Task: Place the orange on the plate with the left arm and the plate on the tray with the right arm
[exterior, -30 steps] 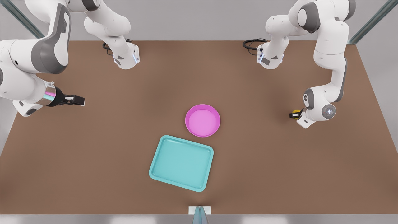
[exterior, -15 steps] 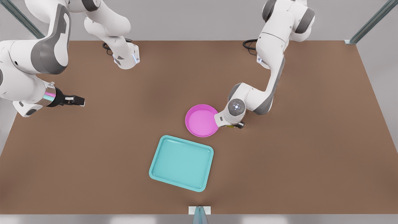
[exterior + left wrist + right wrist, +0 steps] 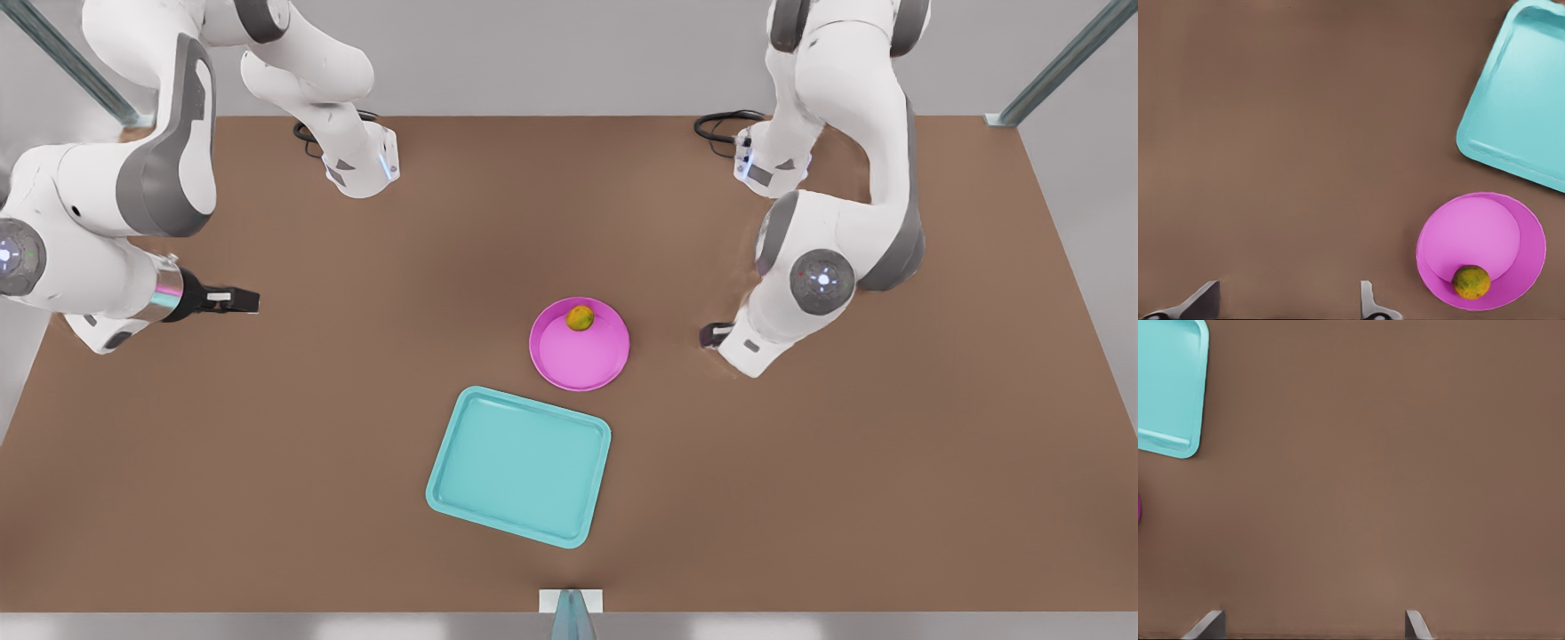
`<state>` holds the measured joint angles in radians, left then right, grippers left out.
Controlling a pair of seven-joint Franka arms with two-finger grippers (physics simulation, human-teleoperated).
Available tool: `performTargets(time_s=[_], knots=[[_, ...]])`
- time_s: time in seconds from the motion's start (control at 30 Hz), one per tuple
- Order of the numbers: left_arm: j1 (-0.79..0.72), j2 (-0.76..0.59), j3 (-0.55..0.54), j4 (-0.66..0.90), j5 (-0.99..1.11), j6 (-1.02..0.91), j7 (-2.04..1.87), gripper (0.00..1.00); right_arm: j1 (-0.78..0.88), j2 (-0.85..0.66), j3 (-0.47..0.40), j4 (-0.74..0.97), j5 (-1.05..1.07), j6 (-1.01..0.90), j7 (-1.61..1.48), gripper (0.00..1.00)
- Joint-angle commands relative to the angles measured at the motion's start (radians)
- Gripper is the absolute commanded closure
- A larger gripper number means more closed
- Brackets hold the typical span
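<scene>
The orange [image 3: 581,317] lies inside the plate [image 3: 580,364], close to the plate's far rim, and nothing is touching it. In the left wrist view the orange [image 3: 1471,282] also rests against the inner edge of the pink plate [image 3: 1528,257]. The plate stands on the brown worktop [image 3: 267,427], about in the middle of it. The tray [image 3: 520,464] lies flat just beside the plate, on its near side and a little toward the front view's left. The two are very close at the tray's far corner, but I cannot tell if they touch. The tray holds nothing.

The left gripper [image 3: 709,335] is on the front view's right, well above the worktop and near the plate, but apart from it. Its white hand block is behind it, and the arm bends up toward the far edge. In the left wrist view its two fingers [image 3: 1201,301] stand wide apart over bare worktop, so this gripper is open and empty.

The right gripper [image 3: 238,300] is on the front view's left, well apart from the plate and the tray. It points toward the middle of the worktop, with the shiny ring just behind it on the wrist. In the right wrist view its fingertips [image 3: 1208,623] are spread apart over bare worktop, with a corner of the tray [image 3: 1165,393] farther off. This gripper is also open and holds nothing.
</scene>
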<state>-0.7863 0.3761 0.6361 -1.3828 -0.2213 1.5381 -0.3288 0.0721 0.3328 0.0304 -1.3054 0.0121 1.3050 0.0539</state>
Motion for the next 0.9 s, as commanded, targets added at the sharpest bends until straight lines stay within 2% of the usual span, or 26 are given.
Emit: performTargets(time_s=[0.0,0.03,0.07,0.1,0.13,0.17,0.23,0.27,0.37,0.5,0.53,0.57,0.67,0.8,0.87], knots=[[-0.007,-0.026,0.143,0.048,-0.001,-0.358,0.264,0.00,0.169,0.112,0.009,-0.002,0.022,0.111,0.243,0.00],[0.010,-0.039,0.157,0.070,-0.001,-0.343,0.263,0.00,0.229,0.172,0.011,0.000,0.098,0.161,0.325,0.00],[0.318,-0.114,-0.201,0.067,0.071,-0.224,0.252,0.00,0.229,0.221,0.011,0.000,0.199,0.181,0.337,0.00],[0.619,-0.177,-0.598,0.051,0.261,-0.159,0.254,0.00,0.232,0.249,0.014,0.000,0.299,0.235,0.461,0.00],[0.621,-0.207,-0.596,-0.018,0.235,-0.107,0.251,0.00,0.290,0.276,0.014,-0.008,0.339,0.310,0.549,0.00],[0.625,-0.166,-0.596,0.017,0.232,-0.141,0.248,0.00,0.359,0.302,0.014,0.000,0.356,0.346,0.592,0.00],[0.638,-0.134,-0.593,0.024,0.229,-0.194,0.257,0.00,0.451,0.328,0.014,-0.014,0.368,0.533,0.646,0.00],[0.636,-0.132,-0.598,0.024,0.223,-0.236,0.264,0.00,0.454,0.350,0.016,-0.034,0.413,0.586,0.646,0.00],[0.624,-0.077,-0.604,0.022,0.184,-0.188,0.266,0.00,0.448,0.364,0.017,-0.103,0.516,0.680,0.506,0.00],[0.624,-0.072,-0.601,0.005,0.191,-0.141,0.269,0.00,0.440,0.350,0.023,-0.186,0.520,0.688,0.373,0.00],[0.621,-0.179,-0.599,-0.154,0.206,-0.049,0.269,0.00,0.422,0.351,0.025,-0.187,0.540,0.637,0.294,0.00],[0.621,-0.258,-0.601,-0.236,0.207,0.010,0.267,0.00,0.425,0.347,0.025,-0.221,0.542,0.632,0.270,0.00],[0.622,-0.249,-0.599,-0.139,0.257,0.008,0.260,0.00,0.430,0.308,0.026,-0.313,0.542,0.639,0.196,0.00],[0.621,-0.244,-0.599,-0.128,0.263,0.008,0.255,0.00,0.440,0.321,0.054,-0.363,0.542,0.870,-0.060,0.00],[0.622,-0.230,-0.601,-0.130,0.263,0.007,0.260,0.00,0.433,0.324,0.066,-0.377,0.548,0.925,-0.147,0.00]])
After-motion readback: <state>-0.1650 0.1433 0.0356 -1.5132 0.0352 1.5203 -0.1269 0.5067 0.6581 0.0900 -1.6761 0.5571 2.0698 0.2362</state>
